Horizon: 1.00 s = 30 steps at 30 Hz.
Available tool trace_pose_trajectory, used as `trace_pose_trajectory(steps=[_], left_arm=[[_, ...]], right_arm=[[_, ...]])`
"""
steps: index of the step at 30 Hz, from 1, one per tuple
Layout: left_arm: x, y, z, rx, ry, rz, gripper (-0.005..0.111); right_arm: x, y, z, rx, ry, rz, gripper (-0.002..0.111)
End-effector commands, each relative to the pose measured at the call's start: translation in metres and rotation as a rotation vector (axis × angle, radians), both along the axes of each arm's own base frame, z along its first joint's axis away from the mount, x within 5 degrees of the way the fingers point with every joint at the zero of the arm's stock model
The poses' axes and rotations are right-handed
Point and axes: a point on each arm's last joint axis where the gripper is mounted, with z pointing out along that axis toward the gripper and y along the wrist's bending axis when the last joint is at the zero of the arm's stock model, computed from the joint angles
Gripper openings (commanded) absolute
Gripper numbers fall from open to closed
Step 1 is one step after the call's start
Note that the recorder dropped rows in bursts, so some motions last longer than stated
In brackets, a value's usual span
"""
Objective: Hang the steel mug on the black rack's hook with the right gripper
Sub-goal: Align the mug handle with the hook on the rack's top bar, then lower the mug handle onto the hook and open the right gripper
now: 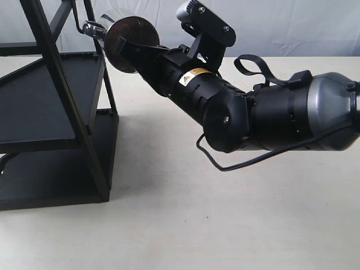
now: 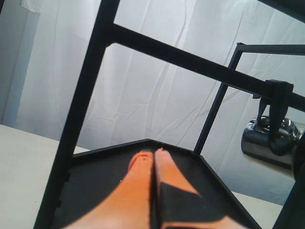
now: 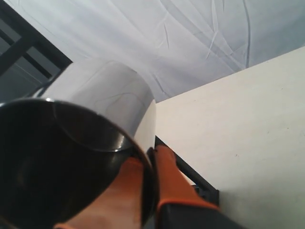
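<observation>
The steel mug (image 3: 100, 100) filled the view, its rim pinched between the right gripper (image 3: 148, 191) jaws, above the pale table (image 3: 248, 133).

- Your right claw (image 3: 147, 191) has orange fingers on a black body with a yellow label.
- The steel mug (image 3: 81, 157) it grips shines silver, dark inside.
- Beyond it, the black rack (image 1: 53, 112) is matte; the tabletop (image 1: 225, 225) below is cream.

This looks like a robot test setup in a lab rather than a home. A plain off-white surface (image 1: 185, 225) carries only a black rack (image 1: 50, 112), a wrinkled white cloth backdrop (image 1: 281, 22) closes off the room behind, and a cabled black robot arm (image 1: 270, 118) reaches across.
</observation>
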Motion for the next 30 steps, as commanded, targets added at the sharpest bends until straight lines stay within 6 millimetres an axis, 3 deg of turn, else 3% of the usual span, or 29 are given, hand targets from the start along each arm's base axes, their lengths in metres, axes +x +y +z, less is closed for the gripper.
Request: trace_pose_trajectory(steps=[1, 5, 10, 12, 26, 30], left_arm=[[0.0003, -0.0001, 0.0006, 0.004, 0.001, -0.001, 0.000], [0.0003, -0.0001, 0.0006, 0.004, 0.001, -0.001, 0.000], [0.0003, -0.0001, 0.0006, 0.004, 0.001, -0.001, 0.000], [0.0003, -0.0001, 0.0006, 0.004, 0.001, -0.001, 0.000], [0.0003, -0.0001, 0.0006, 0.004, 0.001, -0.001, 0.000], [0.0003, -0.0001, 0.0006, 0.004, 0.001, -0.001, 0.000]], right_arm=[[-0.0087, 0.0065, -0.0175, -0.123, 0.084, 0.113, -0.001], [-0.0092, 0.0068, -0.0183, -0.126, 0.094, 0.119, 0.002], [-0.0092, 0.0068, -0.0183, -0.124, 0.095, 0.118, 0.031], [-0.0093, 0.0068, -0.0185, -0.119, 0.099, 0.117, 0.036], [-0.0100, 0.0071, -0.0195, -0.119, 0.112, 0.122, 0.036], [-0.0104, 0.0071, -0.0193, -0.112, 0.120, 0.122, 0.046]])
